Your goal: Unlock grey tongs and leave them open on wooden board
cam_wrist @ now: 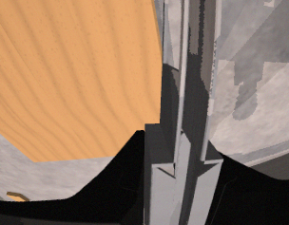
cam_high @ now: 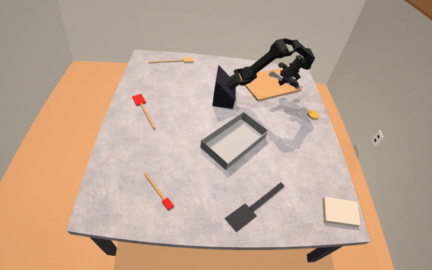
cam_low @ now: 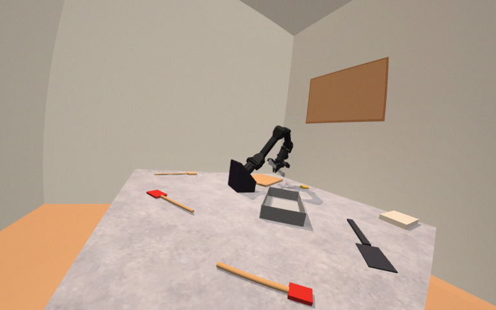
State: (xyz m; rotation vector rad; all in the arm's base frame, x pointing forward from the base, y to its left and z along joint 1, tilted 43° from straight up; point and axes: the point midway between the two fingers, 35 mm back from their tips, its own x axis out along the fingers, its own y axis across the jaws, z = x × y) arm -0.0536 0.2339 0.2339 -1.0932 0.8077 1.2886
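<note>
My gripper [cam_high: 288, 81] [cam_low: 278, 168] [cam_wrist: 157, 137] is shut on the grey tongs [cam_high: 273, 75] [cam_low: 282, 173] [cam_wrist: 196, 108] and holds them in the air. They are tilted: in the exterior view their wide rounded end is higher, at the left, and the narrow end with a small ring is lower, at the right. The arms look close together; the state of the lock does not show. The wooden board [cam_high: 260, 92] [cam_low: 265, 180] [cam_wrist: 80, 84] lies below, partly under the tongs and gripper. The roasting tin [cam_high: 212, 155] [cam_low: 280, 215] stands empty.
A yellow disc [cam_high: 313, 114] [cam_low: 304, 187] lies near the board by the right table edge. A black spatula [cam_high: 241, 217], a cream block [cam_high: 341, 210], two red-headed spatulas [cam_high: 138, 99] [cam_high: 167, 203] and a wooden one [cam_high: 187, 59] lie farther off.
</note>
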